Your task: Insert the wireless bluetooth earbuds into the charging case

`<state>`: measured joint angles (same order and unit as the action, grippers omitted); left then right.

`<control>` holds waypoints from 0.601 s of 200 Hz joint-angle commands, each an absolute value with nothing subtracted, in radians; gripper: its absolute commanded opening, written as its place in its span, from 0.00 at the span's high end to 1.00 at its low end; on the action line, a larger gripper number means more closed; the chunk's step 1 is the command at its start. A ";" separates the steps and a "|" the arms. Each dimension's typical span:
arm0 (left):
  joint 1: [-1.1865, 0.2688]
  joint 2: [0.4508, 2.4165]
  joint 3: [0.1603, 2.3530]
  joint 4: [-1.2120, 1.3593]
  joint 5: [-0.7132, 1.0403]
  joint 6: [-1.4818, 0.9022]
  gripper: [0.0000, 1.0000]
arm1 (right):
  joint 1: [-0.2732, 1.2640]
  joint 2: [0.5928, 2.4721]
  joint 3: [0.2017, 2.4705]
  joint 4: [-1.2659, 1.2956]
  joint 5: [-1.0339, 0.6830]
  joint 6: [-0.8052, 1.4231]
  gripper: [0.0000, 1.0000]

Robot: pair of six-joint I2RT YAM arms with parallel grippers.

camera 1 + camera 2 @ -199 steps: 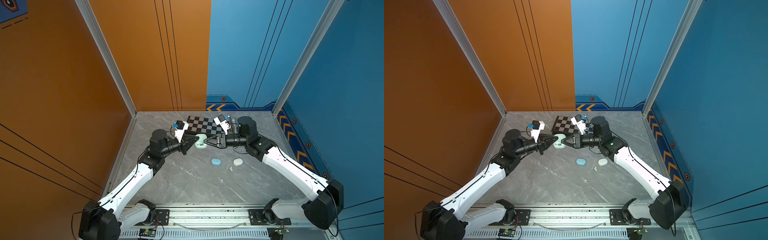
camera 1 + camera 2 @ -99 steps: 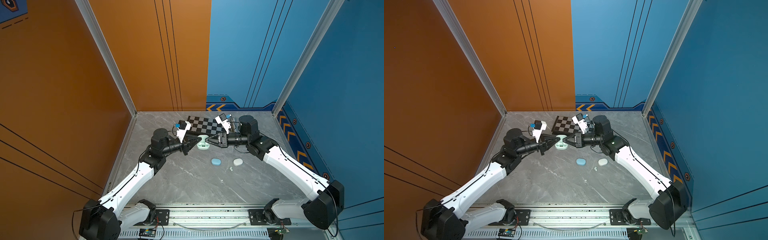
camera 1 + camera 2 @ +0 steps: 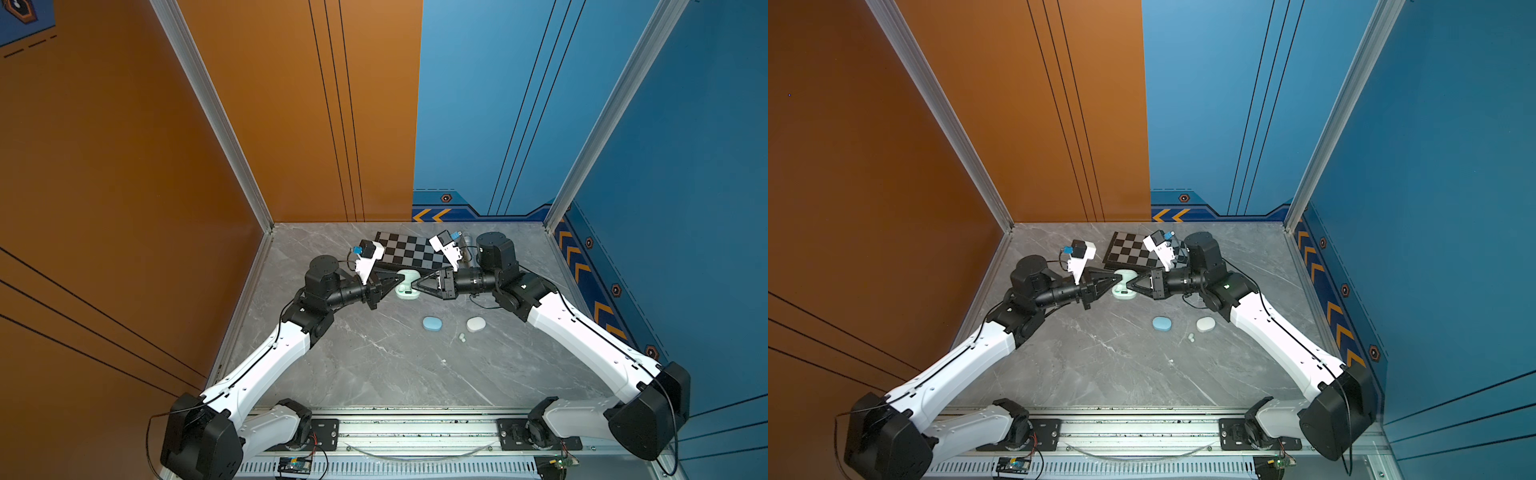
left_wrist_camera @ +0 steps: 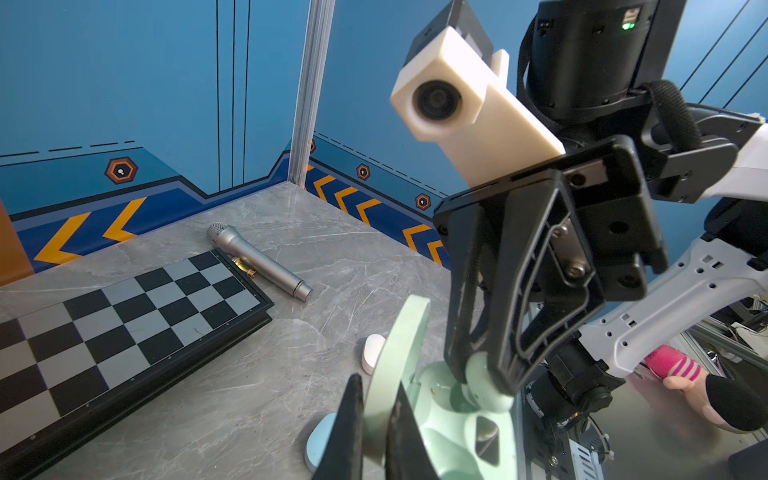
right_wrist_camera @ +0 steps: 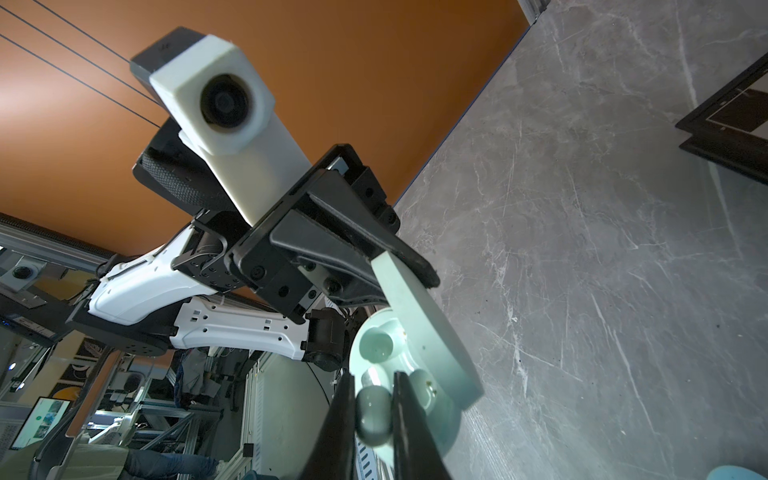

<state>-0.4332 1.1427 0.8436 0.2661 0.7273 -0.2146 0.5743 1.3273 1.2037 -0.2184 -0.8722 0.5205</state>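
Left gripper (image 4: 376, 419) clamps one lid (image 4: 405, 328); right gripper (image 5: 373, 395) pinches one earbud (image 5: 374, 415) (three cases (image 3: 432, 323)).

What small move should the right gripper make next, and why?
Probably ease the mint earbud down into a socket of the open case: the right gripper pinches it close over the case, and the left gripper holds the lid open.

Left arm (image 3: 266, 365), right arm (image 3: 582, 334): white link shells, black joint housings, thin black cables. Black ribbed triangular jaws, silver screws showing. Cream block camera housing (image 4: 453, 104) per wrist, blue plug (image 3: 356, 249). Green light (image 4: 627, 25), right arm.
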 commanded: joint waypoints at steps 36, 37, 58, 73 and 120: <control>-0.443 1.144 0.885 0.307 0.728 -0.215 1.00 | 0.583 1.302 1.221 -0.262 -0.866 0.501 0.82; -0.443 1.144 0.885 0.307 0.727 -0.215 1.00 | 0.582 1.302 1.221 -0.261 -0.864 0.500 0.82; -0.443 1.143 0.890 0.308 0.728 -0.216 1.00 | 0.576 1.298 1.219 -0.268 -0.826 0.502 0.75; -0.446 1.143 0.895 0.307 0.730 -0.215 1.00 | 0.571 1.295 1.225 -0.271 -0.807 0.502 0.72; -0.461 1.149 0.911 0.307 0.727 -0.210 1.00 | 0.563 1.286 1.238 -0.278 -0.768 0.506 0.66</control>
